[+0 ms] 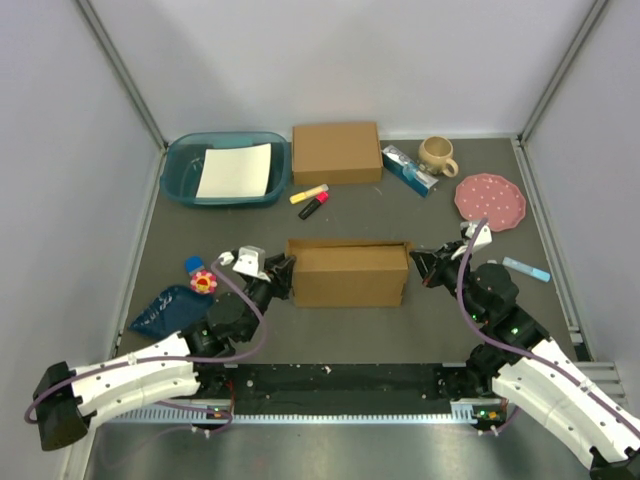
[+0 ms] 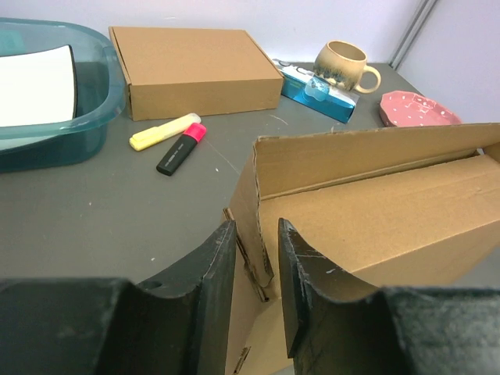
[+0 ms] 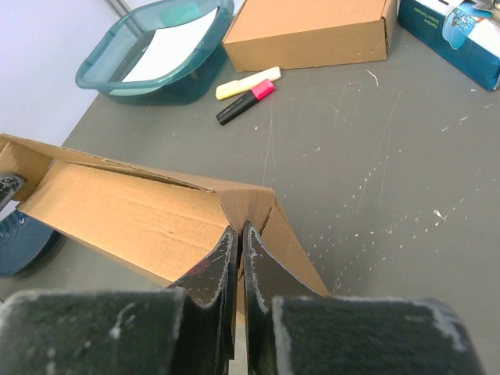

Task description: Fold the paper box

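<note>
Two hands hold the plain brown cardboard paper box point(image 1: 345, 275) endwise, likely to prop its walls upright: right hand point(image 3: 241, 231) pinching a flap, left hand point(image 2: 256, 229) slightly spread astride one.

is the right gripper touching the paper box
Touching. The right wrist view shows the right gripper pinched shut on the paper box at its end flap, no gap visible.

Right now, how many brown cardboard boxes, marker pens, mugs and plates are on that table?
Brown cardboard boxes: 2, the paper box and the closed box
Marker pens: 2, the yellow highlighter and the black marker
Mug: 1
Pink plate: 1
Total: 6
The light-blue stick on the right is too small to name, so uncounted.
</note>
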`<state>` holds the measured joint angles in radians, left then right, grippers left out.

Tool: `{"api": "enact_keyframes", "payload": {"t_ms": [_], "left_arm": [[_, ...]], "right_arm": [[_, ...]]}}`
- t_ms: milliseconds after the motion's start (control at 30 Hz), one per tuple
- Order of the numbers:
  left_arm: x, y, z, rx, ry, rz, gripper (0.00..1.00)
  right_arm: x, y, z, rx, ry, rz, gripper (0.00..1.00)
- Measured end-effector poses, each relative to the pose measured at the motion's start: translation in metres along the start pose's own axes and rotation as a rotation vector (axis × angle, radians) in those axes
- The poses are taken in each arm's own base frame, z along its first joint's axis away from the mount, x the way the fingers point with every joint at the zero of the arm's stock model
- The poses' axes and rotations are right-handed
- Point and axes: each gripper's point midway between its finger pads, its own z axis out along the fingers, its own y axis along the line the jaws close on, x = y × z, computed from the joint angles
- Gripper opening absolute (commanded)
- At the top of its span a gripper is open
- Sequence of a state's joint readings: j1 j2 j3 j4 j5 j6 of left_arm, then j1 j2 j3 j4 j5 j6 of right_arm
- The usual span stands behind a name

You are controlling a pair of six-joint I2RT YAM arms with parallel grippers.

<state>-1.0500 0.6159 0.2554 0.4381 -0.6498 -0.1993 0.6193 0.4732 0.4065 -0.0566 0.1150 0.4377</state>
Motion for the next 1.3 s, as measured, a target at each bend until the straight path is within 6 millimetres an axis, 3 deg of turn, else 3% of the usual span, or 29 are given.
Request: {"api": "enact_keyframes", "payload": {"t_ms": [267, 533, 700, 1300], "left_arm": [[-0.029, 0.0, -0.001, -0.016, -0.031, 0.002, 0.44], [-0.057, 0.001, -0.003, -0.02, -0.079, 0.022, 0.43], [-0.053, 0.002, -0.004, -0.023, -0.062, 0.048, 0.37], [-0.045, 0.002, -0.017, 0.01, 0.01, 0.011, 0.4]], "right_arm": [[0.0, 0.0, 0.0, 0.001, 0.001, 0.0, 0.0], [0.0, 0.0, -0.001, 0.003, 0.008, -0.001, 0.0], [0.001, 0.0, -0.001, 0.003, 0.009, -0.001, 0.0], [0.001, 0.0, -0.001, 0.004, 0.01, -0.001, 0.0]]}}
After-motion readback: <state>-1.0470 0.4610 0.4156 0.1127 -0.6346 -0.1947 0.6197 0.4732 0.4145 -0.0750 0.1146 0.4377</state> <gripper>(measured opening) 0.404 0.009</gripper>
